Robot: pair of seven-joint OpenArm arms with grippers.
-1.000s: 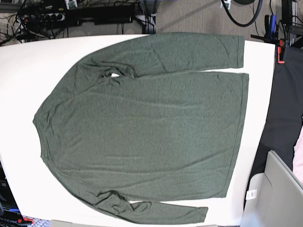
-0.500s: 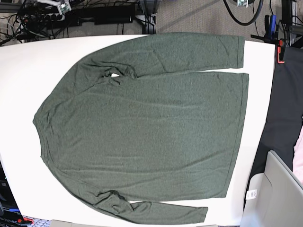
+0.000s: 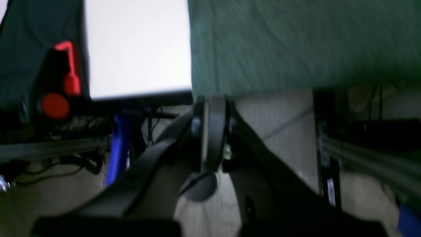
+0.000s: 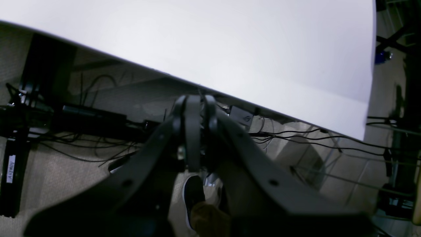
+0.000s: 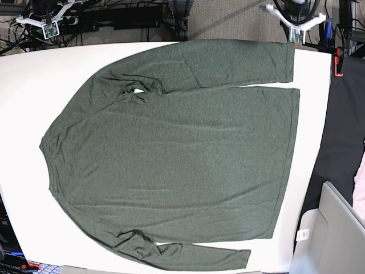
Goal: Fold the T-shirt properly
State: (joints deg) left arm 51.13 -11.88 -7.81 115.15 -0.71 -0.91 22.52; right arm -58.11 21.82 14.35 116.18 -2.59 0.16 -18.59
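The T-shirt (image 5: 177,148) lies flat and spread out on the white table (image 5: 28,103). It is dark olive green, with its collar to the left, its hem to the right, and both long sleeves laid along the body. My left gripper (image 3: 210,102) is shut and empty. It hangs just off the table's far edge beside the T-shirt's sleeve cuff (image 3: 296,42). Its wrist (image 5: 293,21) shows at the top right of the base view. My right gripper (image 4: 196,100) is shut on nothing, off the far edge by bare table (image 4: 230,42). Its wrist (image 5: 45,23) shows at top left.
A black cloth (image 5: 345,131) hangs at the table's right end under a red clamp (image 5: 339,63). A grey bin (image 5: 336,234) stands at the lower right. Cables and a power strip (image 5: 114,17) lie on the floor behind the table.
Both wrists have come further into the base view along its top edge, toward the table's far edge. The T-shirt has not moved.
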